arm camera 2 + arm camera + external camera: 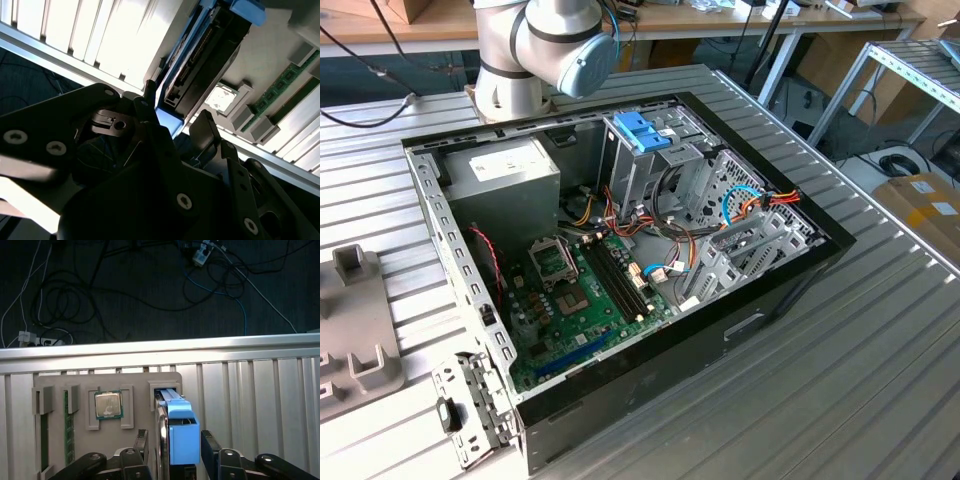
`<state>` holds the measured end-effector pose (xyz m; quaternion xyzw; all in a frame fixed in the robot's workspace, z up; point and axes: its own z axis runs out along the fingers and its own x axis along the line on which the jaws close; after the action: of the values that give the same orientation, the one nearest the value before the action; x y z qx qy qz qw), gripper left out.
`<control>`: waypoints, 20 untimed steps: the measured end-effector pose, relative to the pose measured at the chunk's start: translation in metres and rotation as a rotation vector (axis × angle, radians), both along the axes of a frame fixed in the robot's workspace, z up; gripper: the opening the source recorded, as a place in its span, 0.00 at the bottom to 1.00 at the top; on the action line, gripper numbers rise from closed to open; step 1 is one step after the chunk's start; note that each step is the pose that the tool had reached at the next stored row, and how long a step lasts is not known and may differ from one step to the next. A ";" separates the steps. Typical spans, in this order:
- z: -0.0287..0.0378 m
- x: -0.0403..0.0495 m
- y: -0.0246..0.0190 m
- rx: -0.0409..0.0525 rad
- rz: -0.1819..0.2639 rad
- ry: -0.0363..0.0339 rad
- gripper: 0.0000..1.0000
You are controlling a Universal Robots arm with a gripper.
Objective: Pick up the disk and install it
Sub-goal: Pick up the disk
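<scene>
My claw point(174, 436) sits open astride the disk point(179, 412), one finger point(141, 440) just clear of it. The disk stands on edge in the grey holder point(135, 382) on the desk point(250, 400), with a processor chip point(108, 405) and a memory stick point(66, 430) beside it.

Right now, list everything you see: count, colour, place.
disk: one, dark metal in light-blue carrier, standing in a slot of the grey holder
grey holder: one, on the table
processor chip: one, silver, in holder
memory stick: at least one, green, in holder
table: one, slatted aluminium
computer case: one, black, open, on table
power supply: one, grey, inside case
motherboard: one, green, inside case
blue latch: one, inside case
arm: one, silver, behind case in exterior view
claw: one, black, astride the disk
</scene>
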<state>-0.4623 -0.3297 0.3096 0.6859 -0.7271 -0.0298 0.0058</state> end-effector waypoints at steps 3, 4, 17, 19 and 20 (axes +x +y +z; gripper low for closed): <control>-0.0008 -0.0016 0.0001 0.0000 0.000 -0.0001 0.54; -0.0015 -0.0023 0.0000 0.0001 0.000 -0.0002 0.54; -0.0098 -0.0027 0.0000 0.0001 0.000 0.0000 0.54; -0.0101 -0.0027 0.0000 0.0001 0.000 0.0002 0.46; -0.0101 -0.0028 0.0000 0.0001 0.000 0.0003 0.40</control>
<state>-0.4651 -0.3296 0.2994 0.6859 -0.7271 -0.0299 0.0058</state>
